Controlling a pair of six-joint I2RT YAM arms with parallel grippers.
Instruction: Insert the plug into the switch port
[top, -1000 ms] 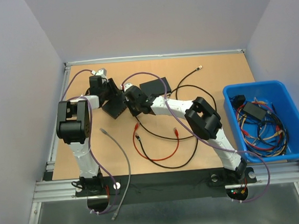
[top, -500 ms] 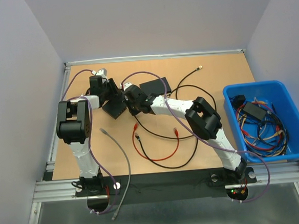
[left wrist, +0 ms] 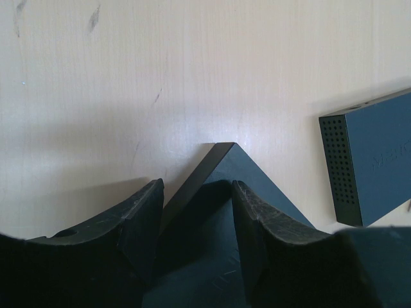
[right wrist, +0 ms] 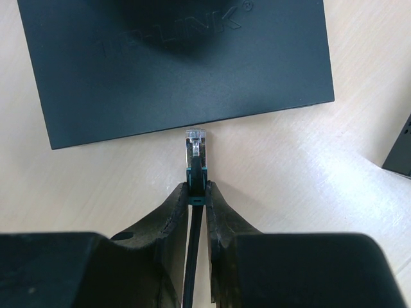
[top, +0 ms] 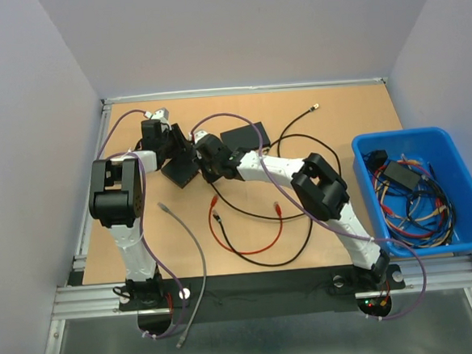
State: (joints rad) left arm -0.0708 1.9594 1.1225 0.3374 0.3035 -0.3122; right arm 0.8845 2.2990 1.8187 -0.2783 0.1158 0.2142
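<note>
A black TP-LINK switch (top: 182,168) lies at the back left of the table, and its top fills the upper right wrist view (right wrist: 173,64). My left gripper (top: 170,148) straddles one corner of the switch (left wrist: 221,163), with its fingers (left wrist: 144,212) part open. My right gripper (top: 205,156) is shut on the black boot of a clear plug (right wrist: 196,144), seen between its fingertips (right wrist: 196,187). The plug tip points at the switch's near edge, a small gap short of it. The ports are hidden.
A second black box (top: 245,136) lies right of the switch, also seen in the left wrist view (left wrist: 372,167). Red (top: 253,245), black (top: 293,246) and grey (top: 194,245) cables loop across the middle of the table. A blue bin (top: 453,150) of cables stands at the right.
My right gripper has edged slightly toward the switch with the plug. The left gripper and the switch have not moved.
</note>
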